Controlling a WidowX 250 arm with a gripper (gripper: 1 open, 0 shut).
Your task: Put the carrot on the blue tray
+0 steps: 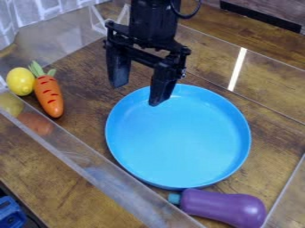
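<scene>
From here I see a brown wooden surface [84, 178] with a clear see-through wall [89, 160] running along its near left side. The wide blue tray [179, 138] sits in the middle, its raised rim around a bare floor, nothing in it. The black hand [141, 85] hangs by the tray's far edge, released, its fingers spread wide. The carrot [49, 94] lies at the left, just beside a yellow lemon [20, 81]; a purple eggplant [224, 208] lies at the near right.
</scene>
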